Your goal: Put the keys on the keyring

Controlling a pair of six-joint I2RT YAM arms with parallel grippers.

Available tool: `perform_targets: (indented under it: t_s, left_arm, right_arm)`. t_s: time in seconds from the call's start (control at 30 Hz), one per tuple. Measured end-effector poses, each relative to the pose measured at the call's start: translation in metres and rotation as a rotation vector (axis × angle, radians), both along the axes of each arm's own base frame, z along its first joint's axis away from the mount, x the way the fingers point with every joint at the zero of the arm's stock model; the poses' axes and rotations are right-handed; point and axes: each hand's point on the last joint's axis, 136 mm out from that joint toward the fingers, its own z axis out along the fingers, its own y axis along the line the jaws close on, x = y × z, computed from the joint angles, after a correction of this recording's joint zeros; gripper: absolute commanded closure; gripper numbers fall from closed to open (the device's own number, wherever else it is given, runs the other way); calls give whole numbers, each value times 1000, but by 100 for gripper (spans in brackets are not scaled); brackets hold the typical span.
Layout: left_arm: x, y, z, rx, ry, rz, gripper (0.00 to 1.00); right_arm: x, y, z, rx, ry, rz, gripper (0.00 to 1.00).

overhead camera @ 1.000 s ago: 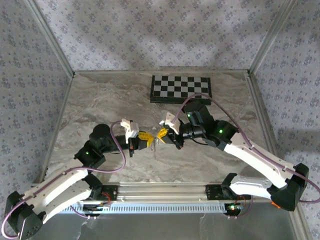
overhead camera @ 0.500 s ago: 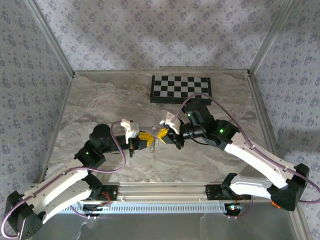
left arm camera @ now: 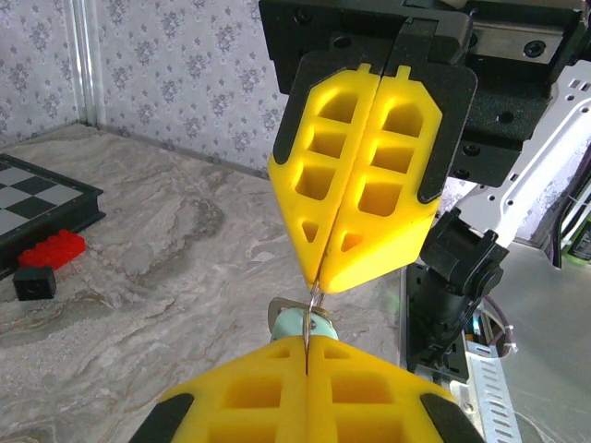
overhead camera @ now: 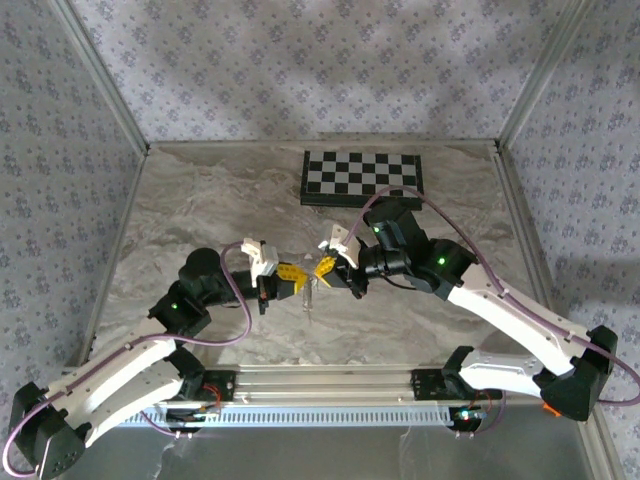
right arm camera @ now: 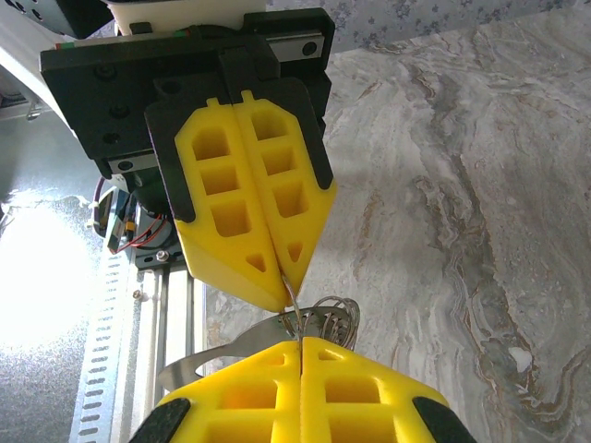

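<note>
The left gripper (right arm camera: 280,293) has blocky yellow plastic fingers, cut with square and triangular pockets and tapering to a wedge. They are pressed flat together, with no gap along the seam. Just past their tips in the left wrist view sits the key (left arm camera: 294,325), small, with a pale mint, rounded head and a thin silvery edge. A fine sliver of metal rises from that seam to the opposite wedge. In the right wrist view the ring (right arm camera: 331,316) shows as thin silvery wire loops beside the same meeting point, with a flat, curved metal strip trailing off left. Which piece each seam bites cannot be told. Key and ring hang between the two tips, above the table (overhead camera: 200,200), a matte grey-veined marble. The right gripper (left arm camera: 319,275) has the same yellow wedge, also squeezed closed, tip to tip with the left. Farther back lies a flat checkered board (overhead camera: 362,177), with a studded red block (left arm camera: 51,249) and a black block (left arm camera: 32,283) just beside it.
</note>
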Motion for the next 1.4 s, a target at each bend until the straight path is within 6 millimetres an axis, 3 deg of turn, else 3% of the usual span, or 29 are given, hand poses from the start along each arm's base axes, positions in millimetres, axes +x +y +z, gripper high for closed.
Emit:
perform_targets:
  t_s: [1.4]
  left_arm:
    - [1,0,-1,5,1,8,100]
  right_arm:
    - [0,7,-6,-23,3,4,100]
